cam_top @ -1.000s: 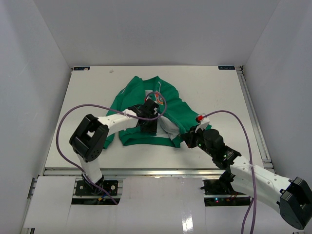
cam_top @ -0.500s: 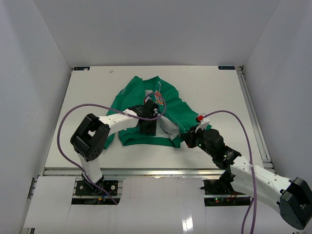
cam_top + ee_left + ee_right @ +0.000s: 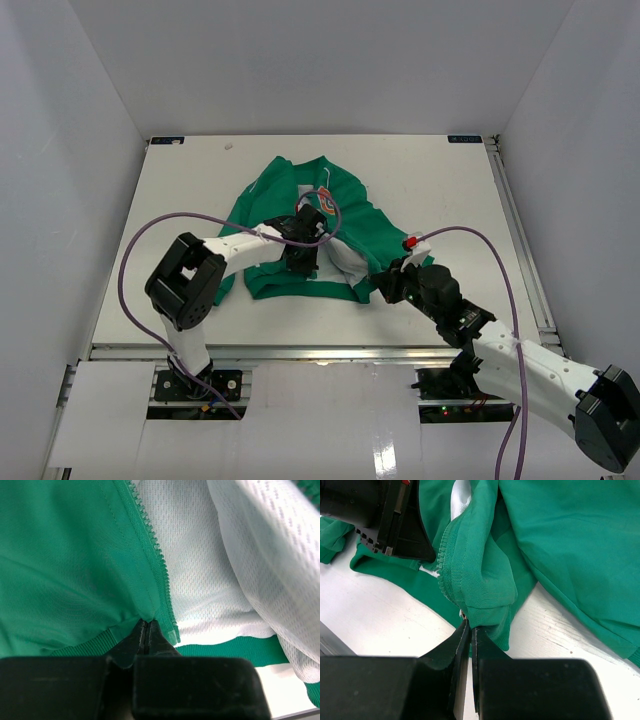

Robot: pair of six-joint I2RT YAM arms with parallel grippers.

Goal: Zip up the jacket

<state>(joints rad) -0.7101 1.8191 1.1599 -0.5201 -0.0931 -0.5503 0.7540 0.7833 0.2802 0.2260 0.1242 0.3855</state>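
The green jacket [image 3: 290,190] lies open on the table with its pale mesh lining [image 3: 200,570] showing. My left gripper [image 3: 303,264] is at the lower front, shut on the left zipper edge [image 3: 156,560] just above the ribbed hem [image 3: 85,644]; its tips [image 3: 148,624] pinch the green fabric. My right gripper [image 3: 384,286] is shut on the bunched bottom corner of the other front panel [image 3: 485,592], beside its zipper teeth [image 3: 442,567]. In the right wrist view the left gripper [image 3: 395,525] sits close by, at the upper left.
The white table [image 3: 450,190] is enclosed by grey walls on three sides. A metal rail [image 3: 520,240] runs along its right edge. Purple cables [image 3: 130,260] loop from both arms above the surface.
My left gripper has closed onto the zipper edge; it was open half a second ago. Both arms and the jacket have barely shifted.
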